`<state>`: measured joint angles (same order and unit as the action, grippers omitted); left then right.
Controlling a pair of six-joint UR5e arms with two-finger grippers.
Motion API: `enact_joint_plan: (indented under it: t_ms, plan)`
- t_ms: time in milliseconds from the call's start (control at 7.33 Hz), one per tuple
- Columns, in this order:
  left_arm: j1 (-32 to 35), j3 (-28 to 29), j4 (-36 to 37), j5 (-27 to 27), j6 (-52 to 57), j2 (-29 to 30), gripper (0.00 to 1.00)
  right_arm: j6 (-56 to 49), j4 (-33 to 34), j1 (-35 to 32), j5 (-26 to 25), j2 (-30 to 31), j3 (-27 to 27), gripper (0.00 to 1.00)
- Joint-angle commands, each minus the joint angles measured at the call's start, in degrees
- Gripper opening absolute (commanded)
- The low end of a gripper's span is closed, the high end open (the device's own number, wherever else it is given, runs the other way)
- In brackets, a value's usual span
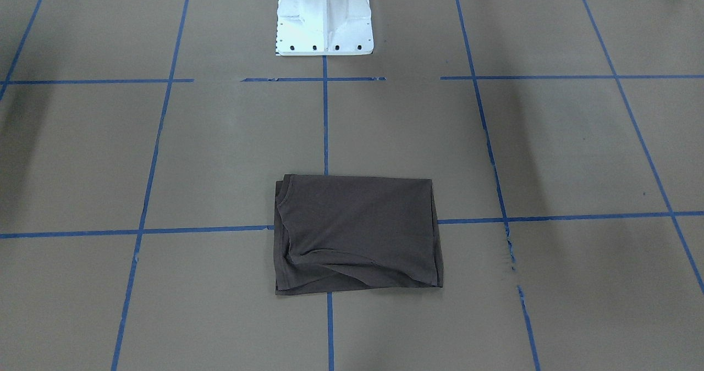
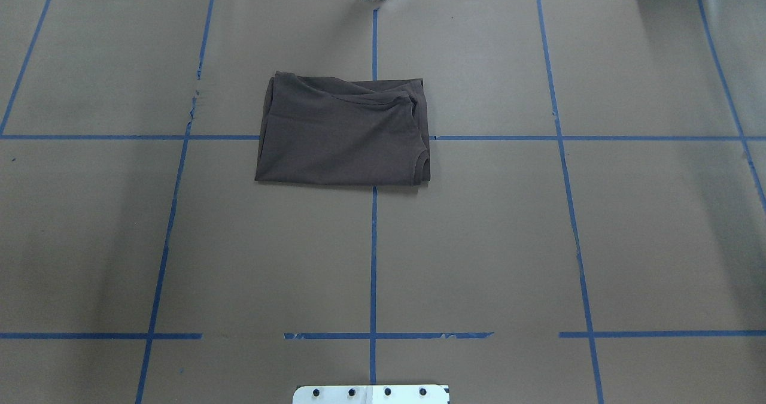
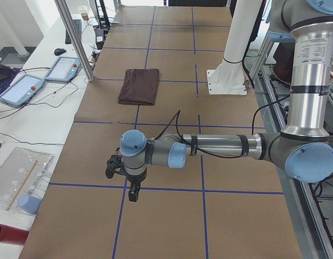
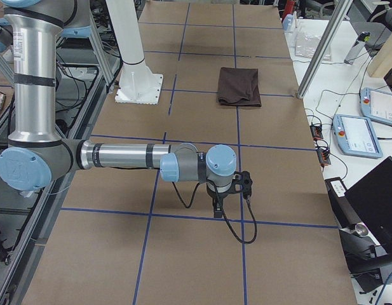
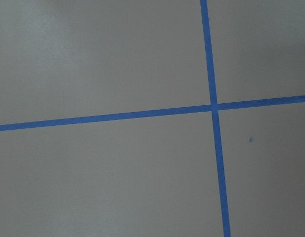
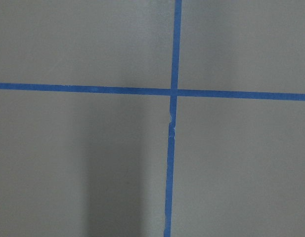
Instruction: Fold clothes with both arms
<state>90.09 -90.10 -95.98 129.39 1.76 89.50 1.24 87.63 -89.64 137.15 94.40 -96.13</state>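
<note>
Dark brown T-shirt [image 2: 344, 131] lies folded into a flat rectangle on the far half of the table [image 2: 479, 242], operators' side. It straddles the crossing of the ctr blue tape [image 2: 373, 260] line & a cross line. Edge toward the robot is straight & clean. Edge on the robot's left runs nearly straight, layers slightly offset. Far edge is rumpled, w/ a diagonal crease & a lower layer peeking out. Collar [image 2: 422, 163] curves at the near corner on the robot's right, w/ a thin strip of under-layer beside it. Brown paper shows on all four sides of the shirt, widest toward the table ends. A metal post [image 3: 74, 38] stands at the table's far edge, near the shirt but apart from it.

Both arms are well apart from the shirt, out toward the table ends. Left arm [image 3: 220, 145] reaches out low & level over the paper, left gripper [image 3: 133, 195] pointing down above a tape crossing. It shows only from the side, so can't tell if the fingers are parted or closed. Right arm [image 4: 119, 155] mirrors that pose at the other end, right gripper [image 4: 216, 213] pointing down over a tape line. Its finger state can't be told either. Wrist cams show only paper & tape crossings.
</note>
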Motion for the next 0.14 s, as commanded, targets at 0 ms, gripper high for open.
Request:
enact_joint_plan:
  t_ms: [0]
  plan:
    - [0.0, -0.1, 0.0, 0.1, 0.0, 0.1, 1.0, 0.0, -0.1, 0.0, 0.4, -0.1, -0.1, 1.0]
